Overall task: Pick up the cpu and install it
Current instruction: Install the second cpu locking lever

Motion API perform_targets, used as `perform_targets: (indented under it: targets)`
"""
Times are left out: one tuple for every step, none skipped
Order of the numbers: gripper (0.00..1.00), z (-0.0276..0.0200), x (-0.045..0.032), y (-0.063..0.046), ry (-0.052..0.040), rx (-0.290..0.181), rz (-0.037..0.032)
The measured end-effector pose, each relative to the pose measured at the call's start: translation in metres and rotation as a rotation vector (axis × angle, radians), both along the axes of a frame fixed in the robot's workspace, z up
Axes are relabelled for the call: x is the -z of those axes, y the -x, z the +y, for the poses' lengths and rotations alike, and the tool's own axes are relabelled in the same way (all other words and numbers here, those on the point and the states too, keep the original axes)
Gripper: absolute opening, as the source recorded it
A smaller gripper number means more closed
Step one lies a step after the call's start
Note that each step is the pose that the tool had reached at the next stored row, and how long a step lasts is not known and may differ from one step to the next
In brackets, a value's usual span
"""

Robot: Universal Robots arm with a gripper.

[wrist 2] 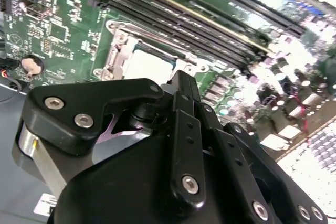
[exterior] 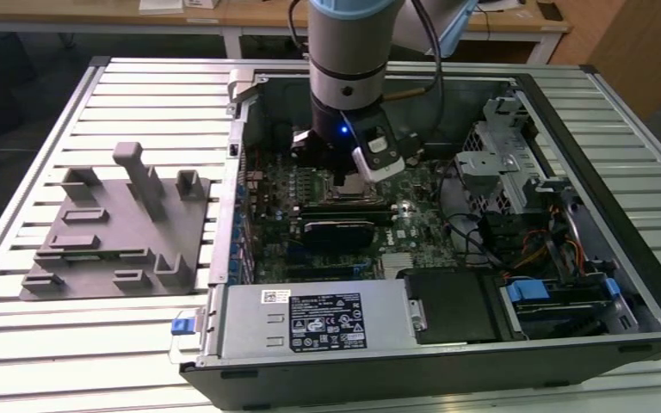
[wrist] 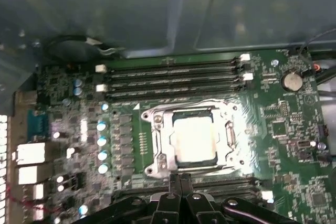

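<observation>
Slatted metal bench, open PC case (exterior: 606,284), arm down inside.
Gripper (wrist: 178,182) hovers with fingers pressed together, empty, just above the cpu (wrist: 194,139) seated in its socket frame (wrist: 157,145); any downward nudge could skew the chip on the pins.

A slatted metal table (exterior: 113,95) carries two things. A grey tray (exterior: 118,232) with upright posts lies toward the exterior view's left. Just beside it, an open computer case (exterior: 606,258) takes up the middle and the exterior view's right.
</observation>
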State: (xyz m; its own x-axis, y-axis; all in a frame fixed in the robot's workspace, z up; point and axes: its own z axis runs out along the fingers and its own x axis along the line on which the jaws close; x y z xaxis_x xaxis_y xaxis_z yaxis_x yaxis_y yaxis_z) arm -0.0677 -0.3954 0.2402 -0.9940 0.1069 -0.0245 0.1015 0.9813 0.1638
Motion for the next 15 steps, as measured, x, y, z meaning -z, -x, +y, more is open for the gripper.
perform_targets:
  targets:
    - [0.11,0.0014,0.0006,-0.002,0.0010,0.000,0.0000]
    - [0.11,0.0028,0.0011,-0.003,0.0025,0.000,0.0000]
    - [0.11,0.0042,0.0016,-0.005,0.0048,0.000,0.0000]
    - [0.11,0.0053,0.0019,-0.007,0.0075,0.000,0.0001]
    - [0.11,0.0063,0.0022,-0.008,0.0091,0.001,0.0000]
    - [0.11,0.0072,0.0026,-0.010,0.0103,0.001,0.0000]
    - [0.11,0.0081,0.0030,-0.012,0.0110,0.001,0.0000]
    - [0.11,0.0091,0.0034,-0.014,0.0116,0.001,0.0000]
    - [0.11,0.0101,0.0037,-0.016,0.0124,0.002,0.0000]
    - [0.11,0.0111,0.0040,-0.018,0.0132,0.002,0.0000]
    - [0.11,0.0124,0.0044,-0.020,0.0142,0.002,0.0000]
    - [0.11,0.0138,0.0047,-0.022,0.0153,0.002,0.0000]
    - [0.11,0.0153,0.0051,-0.024,0.0167,0.002,0.0001]
    - [0.11,0.0172,0.0055,-0.025,0.0182,0.002,0.0001]
    - [0.11,0.0193,0.0059,-0.026,0.0200,0.002,0.0002]
